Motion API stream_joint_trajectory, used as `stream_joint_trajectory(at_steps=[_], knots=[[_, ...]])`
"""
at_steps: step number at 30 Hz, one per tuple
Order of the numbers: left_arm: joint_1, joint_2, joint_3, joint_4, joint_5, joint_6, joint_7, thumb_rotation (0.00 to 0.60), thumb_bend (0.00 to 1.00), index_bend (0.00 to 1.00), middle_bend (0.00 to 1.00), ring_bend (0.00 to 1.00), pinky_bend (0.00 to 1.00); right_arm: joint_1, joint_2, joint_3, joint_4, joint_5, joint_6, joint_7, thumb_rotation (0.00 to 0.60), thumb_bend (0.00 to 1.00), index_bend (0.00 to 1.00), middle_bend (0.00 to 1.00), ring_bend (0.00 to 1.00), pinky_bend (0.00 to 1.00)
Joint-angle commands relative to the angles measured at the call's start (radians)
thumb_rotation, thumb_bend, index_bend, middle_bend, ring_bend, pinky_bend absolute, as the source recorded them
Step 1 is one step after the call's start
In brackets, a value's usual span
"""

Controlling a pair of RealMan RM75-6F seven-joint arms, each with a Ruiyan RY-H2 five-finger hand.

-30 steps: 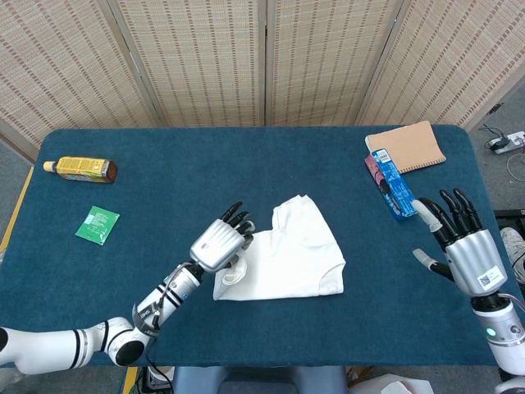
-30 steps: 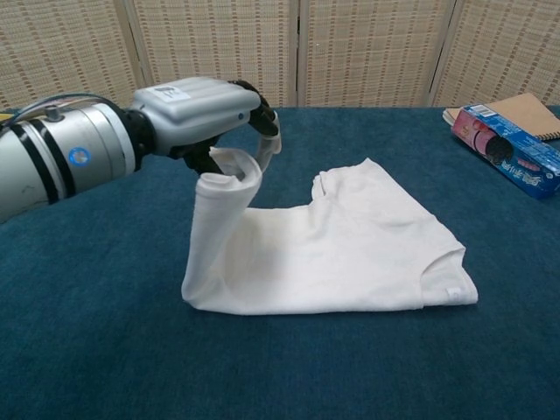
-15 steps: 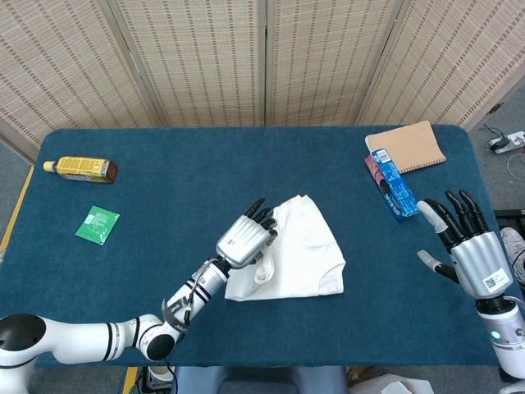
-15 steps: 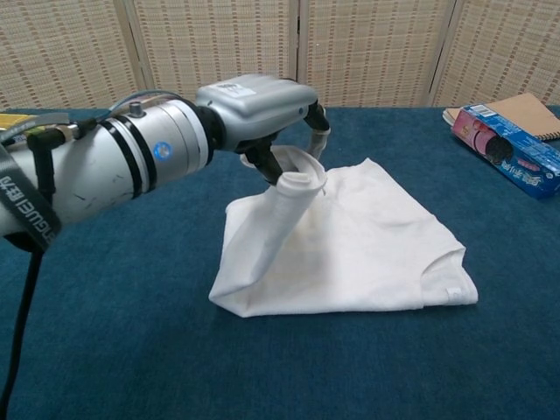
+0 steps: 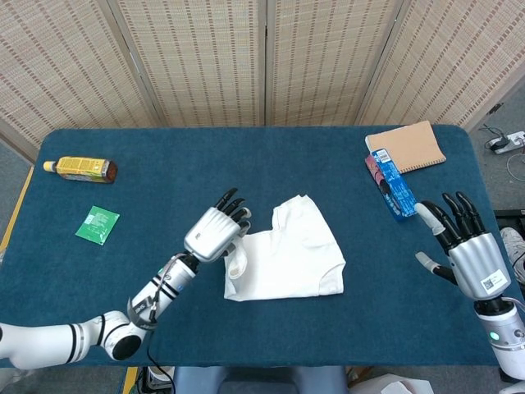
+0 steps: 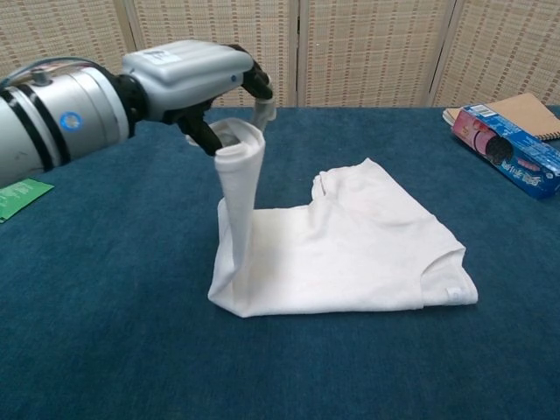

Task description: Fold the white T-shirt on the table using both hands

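— Chest view first: what is the left hand (image 6: 197, 79) doing?
— It pinches a bunched corner of the white cotton T-shirt (image 6: 350, 249), lifted into a tall twisted column above the cloth's left edge. The rest lies flat mid-table on the dark blue tablecloth (image 6: 105, 332).
— And further left, in the head view?
— A yellow bottle (image 5: 80, 169) lying on its side, and a green sachet (image 5: 98, 225) nearer.
— To the right?
— A blue box (image 5: 389, 182) beside a tan notebook (image 5: 406, 147). The right hand (image 5: 461, 245) hovers near the right edge, fingers spread, holding nothing.
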State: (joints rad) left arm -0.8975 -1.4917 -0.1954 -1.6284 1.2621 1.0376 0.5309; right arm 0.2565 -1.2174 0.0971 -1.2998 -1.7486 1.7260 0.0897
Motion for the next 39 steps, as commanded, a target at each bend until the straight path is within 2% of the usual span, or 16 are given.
stream_joint_trajectory(at_steps=[1, 6, 12, 17, 32, 39], knots=[[0.081, 0.102, 0.06, -0.026, 0.111, 0.073, -0.135, 0.6, 0.47, 0.76, 0.32, 0.17, 0.0, -0.001, 0.001, -0.002, -0.005, -0.003, 0.0, -0.004, 0.6, 0.09, 0.11, 0.18, 0.04, 0.0], [0.156, 0.182, 0.109, 0.012, 0.201, 0.145, -0.315, 0.6, 0.47, 0.76, 0.33, 0.18, 0.0, 0.002, 0.0, -0.002, -0.017, -0.011, -0.003, -0.016, 0.6, 0.09, 0.11, 0.18, 0.04, 0.0], [0.215, 0.221, 0.121, 0.087, 0.243, 0.21, -0.505, 0.6, 0.47, 0.76, 0.34, 0.19, 0.0, 0.012, 0.004, 0.0, -0.038, -0.021, -0.013, -0.035, 0.6, 0.09, 0.12, 0.18, 0.04, 0.0], [0.252, 0.241, 0.132, 0.149, 0.257, 0.234, -0.592, 0.6, 0.47, 0.76, 0.34, 0.19, 0.0, 0.016, 0.007, 0.0, -0.055, -0.027, -0.02, -0.057, 0.6, 0.09, 0.11, 0.18, 0.04, 0.0], [0.34, 0.311, 0.142, 0.246, 0.177, 0.189, -0.675, 0.6, 0.47, 0.76, 0.34, 0.19, 0.0, 0.036, 0.007, 0.005, -0.077, -0.041, -0.041, -0.078, 0.6, 0.09, 0.12, 0.18, 0.04, 0.0], [0.318, 0.301, 0.131, 0.217, 0.192, 0.15, -0.612, 0.6, 0.47, 0.76, 0.34, 0.19, 0.0, 0.034, 0.002, 0.003, -0.068, -0.042, -0.035, -0.07, 0.6, 0.09, 0.12, 0.18, 0.04, 0.0]])
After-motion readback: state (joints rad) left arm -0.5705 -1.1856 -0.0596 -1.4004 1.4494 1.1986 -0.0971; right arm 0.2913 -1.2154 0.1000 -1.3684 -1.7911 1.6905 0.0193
